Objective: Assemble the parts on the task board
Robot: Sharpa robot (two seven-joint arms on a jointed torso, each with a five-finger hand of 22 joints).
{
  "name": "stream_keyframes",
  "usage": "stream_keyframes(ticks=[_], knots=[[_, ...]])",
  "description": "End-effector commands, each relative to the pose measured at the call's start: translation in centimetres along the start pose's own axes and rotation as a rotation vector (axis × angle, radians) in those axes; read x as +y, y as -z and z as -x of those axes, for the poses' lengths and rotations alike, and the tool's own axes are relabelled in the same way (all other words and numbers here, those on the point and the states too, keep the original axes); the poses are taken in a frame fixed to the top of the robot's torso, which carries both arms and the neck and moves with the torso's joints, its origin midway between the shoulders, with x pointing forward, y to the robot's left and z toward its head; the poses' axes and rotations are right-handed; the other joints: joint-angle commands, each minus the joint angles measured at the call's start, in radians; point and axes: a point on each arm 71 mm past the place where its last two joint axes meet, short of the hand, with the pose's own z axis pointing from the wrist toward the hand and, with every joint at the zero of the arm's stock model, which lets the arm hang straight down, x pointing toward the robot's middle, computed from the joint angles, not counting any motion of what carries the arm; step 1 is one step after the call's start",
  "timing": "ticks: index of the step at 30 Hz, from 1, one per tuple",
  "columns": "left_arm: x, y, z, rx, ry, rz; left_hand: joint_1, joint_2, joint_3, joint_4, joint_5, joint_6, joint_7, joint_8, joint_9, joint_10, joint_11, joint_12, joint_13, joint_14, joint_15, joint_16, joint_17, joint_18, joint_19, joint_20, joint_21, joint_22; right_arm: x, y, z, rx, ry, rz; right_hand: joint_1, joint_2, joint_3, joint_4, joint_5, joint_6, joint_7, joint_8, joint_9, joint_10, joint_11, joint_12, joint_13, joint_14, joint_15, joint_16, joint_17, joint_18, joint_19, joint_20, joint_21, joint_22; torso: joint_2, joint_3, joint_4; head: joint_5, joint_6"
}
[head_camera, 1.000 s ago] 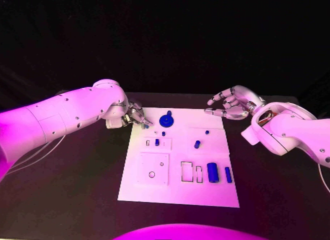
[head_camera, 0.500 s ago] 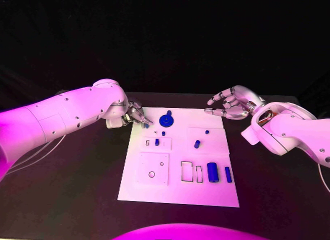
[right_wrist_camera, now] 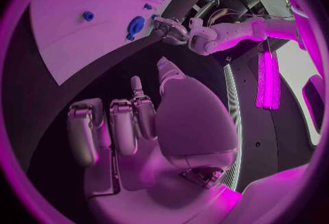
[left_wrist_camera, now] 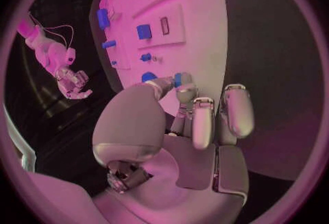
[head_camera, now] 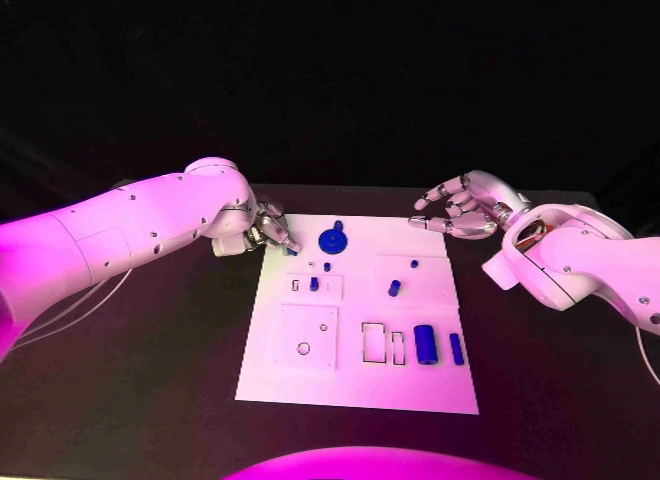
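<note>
- Head view: no readable writing appears on the white task board [head_camera: 362, 380] lying mid-table.
- Nearest, a large blue cylinder [head_camera: 425, 345] and slimmer blue bar [head_camera: 456, 349] lie beside rectangular slots.
- Farther, small blue pegs [head_camera: 394, 289] stand mid-board.
- Farthest, a round blue knob [head_camera: 332, 240] sits by the left hand [head_camera: 262, 232], which pinches a small blue part [left_wrist_camera: 178, 79].
- Right hand [head_camera: 457, 210] hovers empty off the board's far corner, fingers spread.

A black table [head_camera: 157, 380] spreads under everything, dark backdrop behind.
</note>
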Motion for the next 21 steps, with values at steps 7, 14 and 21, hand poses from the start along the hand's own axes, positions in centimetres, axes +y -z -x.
stream_keyframes(ticks=[7, 14, 21], knots=[[-0.2, 0.0, -0.1, 0.006, 0.036, -0.031, -0.025, -0.017, 0.218, -0.116, 0.001, -0.012, 0.007, 0.037, 0.025, 0.014, 0.001, -0.004, -0.003, 0.088, -0.001, 0.003, 0.219, 0.006, 0.005, 0.0, 0.001, 0.007, 0.1, 0.0, -0.2, 0.014, 0.005, 0.007, 0.002, 0.008, 0.001, 0.0, -0.002, -0.003, -0.003, 0.007, -0.001, 0.001, -0.004, -0.001, 0.138, 0.075, -0.006, -0.004, 0.138, -0.014, 0.104, -0.004, 0.003, 0.262, 0.0, 0.0006, -0.0008, 0.0, 0.0], [0.1, 0.5, -0.3, 0.004, 0.099, -0.069, -0.047, -0.024, 0.257, -0.144, 0.003, -0.008, 0.006, 0.049, 0.031, 0.029, 0.0, 0.008, 0.012, 0.091, -0.002, 0.009, 0.228, 0.003, 0.014, 0.0, 0.009, 0.021, 0.0, 0.0, -0.2, 0.015, 0.005, 0.007, 0.002, 0.008, 0.001, 0.0, -0.002, -0.003, -0.003, 0.007, -0.001, 0.001, -0.004, -0.001, 0.138, 0.075, -0.006, -0.004, 0.138, -0.014, 0.104, -0.004, 0.003, 0.262, 0.0, 0.0008, -0.0013, -0.002, -0.001], [0.8, 1.9, -1.1, 0.03, 0.171, -0.113, -0.076, -0.036, 0.291, -0.167, 0.01, 0.0, 0.002, 0.059, 0.035, 0.047, -0.005, 0.02, 0.028, 0.094, -0.005, 0.013, 0.234, 0.0, 0.025, -0.003, 0.019, 0.038, -0.1, 0.1, 0.0, 0.012, 0.006, 0.004, 0.002, 0.008, 0.001, 0.0, -0.002, -0.003, -0.003, 0.007, -0.001, 0.001, -0.004, -0.001, 0.138, 0.075, -0.006, -0.004, 0.138, -0.014, 0.104, -0.004, 0.003, 0.262, -0.001, 0.0021, 0.0018, -0.003, -0.003]])
